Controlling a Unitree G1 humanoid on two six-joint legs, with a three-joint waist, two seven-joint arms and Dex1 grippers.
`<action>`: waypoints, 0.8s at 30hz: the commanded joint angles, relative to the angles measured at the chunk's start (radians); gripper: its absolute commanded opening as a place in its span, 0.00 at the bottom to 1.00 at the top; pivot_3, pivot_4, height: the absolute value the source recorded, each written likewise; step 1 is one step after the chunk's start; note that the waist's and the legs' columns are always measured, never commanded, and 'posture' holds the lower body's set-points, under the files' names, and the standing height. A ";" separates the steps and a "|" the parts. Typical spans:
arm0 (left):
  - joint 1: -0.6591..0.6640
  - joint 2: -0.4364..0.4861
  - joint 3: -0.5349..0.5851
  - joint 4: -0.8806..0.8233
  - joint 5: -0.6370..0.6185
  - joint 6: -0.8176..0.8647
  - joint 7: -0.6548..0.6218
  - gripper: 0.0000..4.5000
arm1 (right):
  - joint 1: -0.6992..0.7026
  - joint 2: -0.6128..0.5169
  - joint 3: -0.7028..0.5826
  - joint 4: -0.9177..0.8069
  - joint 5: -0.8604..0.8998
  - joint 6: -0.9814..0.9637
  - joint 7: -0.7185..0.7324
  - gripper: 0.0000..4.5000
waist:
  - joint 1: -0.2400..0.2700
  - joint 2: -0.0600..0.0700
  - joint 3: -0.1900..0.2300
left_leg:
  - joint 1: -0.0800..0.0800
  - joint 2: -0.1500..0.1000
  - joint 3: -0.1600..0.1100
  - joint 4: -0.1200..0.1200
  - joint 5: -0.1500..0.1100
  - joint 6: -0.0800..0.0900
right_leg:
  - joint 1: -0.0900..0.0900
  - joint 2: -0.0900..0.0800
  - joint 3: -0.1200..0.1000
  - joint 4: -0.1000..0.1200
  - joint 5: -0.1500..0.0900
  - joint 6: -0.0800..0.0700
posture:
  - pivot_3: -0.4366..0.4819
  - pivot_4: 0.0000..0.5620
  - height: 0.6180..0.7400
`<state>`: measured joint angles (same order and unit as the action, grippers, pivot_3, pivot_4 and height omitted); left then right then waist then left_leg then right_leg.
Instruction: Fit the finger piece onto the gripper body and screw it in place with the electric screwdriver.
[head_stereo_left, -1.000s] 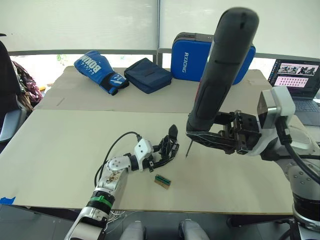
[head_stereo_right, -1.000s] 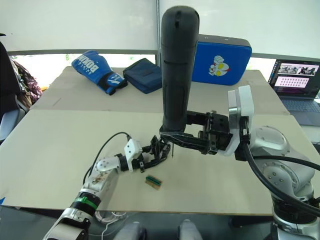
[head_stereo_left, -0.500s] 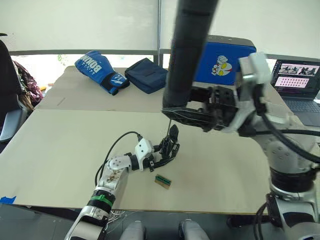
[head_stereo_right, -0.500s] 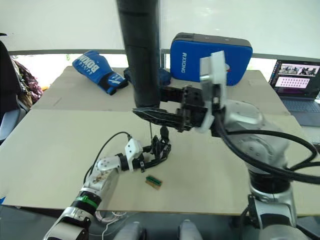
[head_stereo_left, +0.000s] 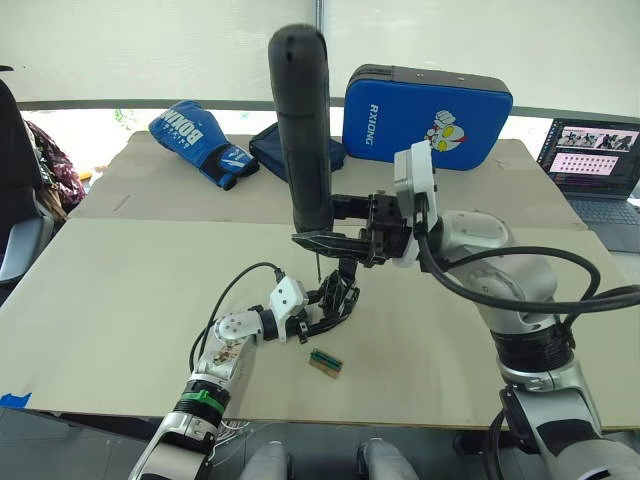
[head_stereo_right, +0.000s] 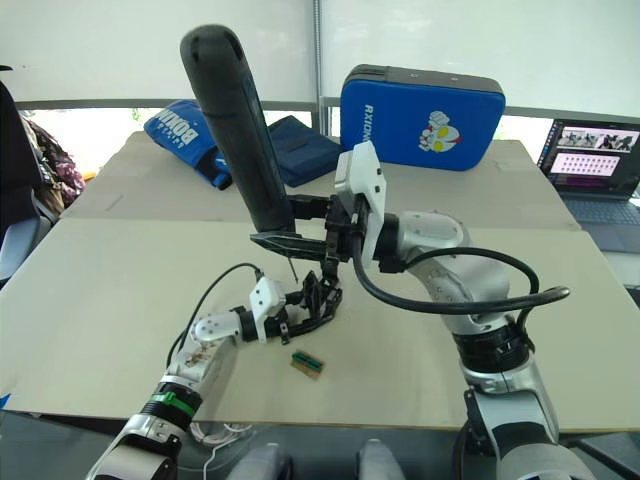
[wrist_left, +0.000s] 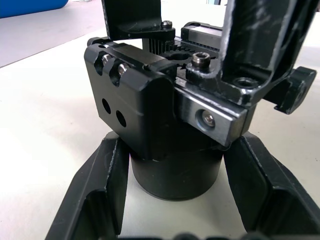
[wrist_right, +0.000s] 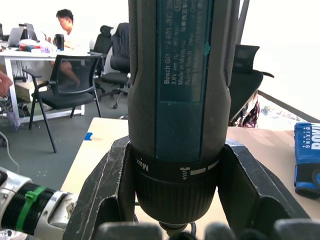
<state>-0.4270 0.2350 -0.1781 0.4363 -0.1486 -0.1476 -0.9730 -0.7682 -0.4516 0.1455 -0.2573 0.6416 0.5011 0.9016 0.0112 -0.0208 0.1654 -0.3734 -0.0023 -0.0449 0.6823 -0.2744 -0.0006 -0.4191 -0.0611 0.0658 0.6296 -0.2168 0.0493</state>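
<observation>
Now that the right hand (head_stereo_left: 335, 241), clamped on the electric screwdriver (head_stereo_left: 305, 135), has carried its bit across over the gripper body (head_stereo_left: 338, 298) clamped in the left hand (head_stereo_left: 322, 320), driving can begin.

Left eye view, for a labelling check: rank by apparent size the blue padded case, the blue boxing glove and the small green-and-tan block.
1. Blue padded case, largest.
2. Blue boxing glove.
3. Small green-and-tan block, smallest, despite lying nearest the camera.
</observation>
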 joint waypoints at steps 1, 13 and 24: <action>0.024 0.004 -0.036 0.027 0.031 0.040 -0.001 0.50 | -0.001 0.015 -0.016 -0.017 -0.016 -0.051 0.023 0.42 | -0.001 0.000 0.000 | 0.000 0.000 0.000 0.000 0.000 0.000 | 0.000 0.000 0.000 0.000 0.000 0.000 | 0.48 0.27 1.00; 0.035 0.012 -0.038 0.015 0.030 0.049 -0.004 0.50 | 0.049 0.040 0.005 -0.023 -0.076 -0.053 0.042 0.42 | -0.003 0.000 0.000 | 0.000 0.000 0.000 0.000 0.000 0.000 | 0.000 0.000 0.000 0.000 0.000 0.000 | 0.48 0.27 1.00; 0.042 0.014 -0.042 0.008 0.030 0.054 -0.009 0.50 | 0.068 0.048 0.014 -0.014 -0.123 -0.079 0.060 0.42 | -0.006 0.000 0.000 | 0.000 0.000 0.000 0.000 0.000 0.000 | 0.000 0.000 0.000 0.000 0.000 0.000 | 0.48 0.27 1.00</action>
<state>-0.4170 0.2445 -0.1780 0.4120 -0.1487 -0.1313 -0.9710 -0.6893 -0.4122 0.1806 -0.2452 0.5130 0.4643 0.9585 0.0055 -0.0208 0.1654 -0.3734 -0.0021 -0.0451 0.6820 -0.2744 -0.0006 -0.4196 -0.0608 0.0659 0.6294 -0.2168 0.0492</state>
